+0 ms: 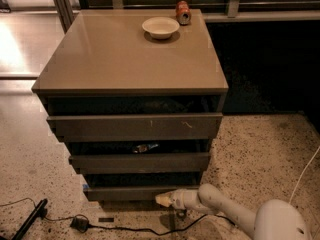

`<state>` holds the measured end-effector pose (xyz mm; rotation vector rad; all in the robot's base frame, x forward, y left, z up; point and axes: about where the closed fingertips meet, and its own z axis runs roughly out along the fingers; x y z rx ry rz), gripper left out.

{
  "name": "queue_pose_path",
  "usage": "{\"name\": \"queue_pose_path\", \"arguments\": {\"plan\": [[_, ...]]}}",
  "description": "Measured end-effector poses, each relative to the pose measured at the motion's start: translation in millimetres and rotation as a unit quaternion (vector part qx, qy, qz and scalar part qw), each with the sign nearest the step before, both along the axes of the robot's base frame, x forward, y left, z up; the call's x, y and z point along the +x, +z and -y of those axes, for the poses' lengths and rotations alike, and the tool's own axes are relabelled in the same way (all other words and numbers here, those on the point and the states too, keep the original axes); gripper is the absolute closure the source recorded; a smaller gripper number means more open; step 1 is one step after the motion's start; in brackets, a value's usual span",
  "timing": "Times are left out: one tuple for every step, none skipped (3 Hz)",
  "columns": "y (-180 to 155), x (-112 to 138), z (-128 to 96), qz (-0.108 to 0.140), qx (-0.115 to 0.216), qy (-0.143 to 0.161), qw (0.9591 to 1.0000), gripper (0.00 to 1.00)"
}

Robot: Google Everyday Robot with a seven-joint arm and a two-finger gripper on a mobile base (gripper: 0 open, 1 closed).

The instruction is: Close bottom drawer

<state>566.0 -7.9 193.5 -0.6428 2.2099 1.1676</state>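
Note:
The taupe cabinet (135,59) has three drawers, all pulled out a little. The bottom drawer (125,192) is the lowest and narrowest, with a plain dark front just above the floor. My gripper (162,200) reaches in from the lower right on a white arm (225,211). Its pale tip sits against the right part of the bottom drawer's front. The widest drawer (135,126) with pale scratches is on top, and the middle drawer (140,162) is below it.
A white bowl (160,27) and a red can (183,12) stand on the cabinet top. A black cable (125,228) and a dark rod (30,219) lie on the speckled floor in front. A white cord (305,171) runs at the right.

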Motion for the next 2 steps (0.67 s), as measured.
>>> {"name": "queue_pose_path", "arguments": {"plan": [[0.0, 0.0, 0.0, 0.0, 0.0, 0.0, 1.0, 1.0], [-2.1, 18.2, -8.6, 0.017, 0.008, -0.019, 0.9996, 1.0]]}}
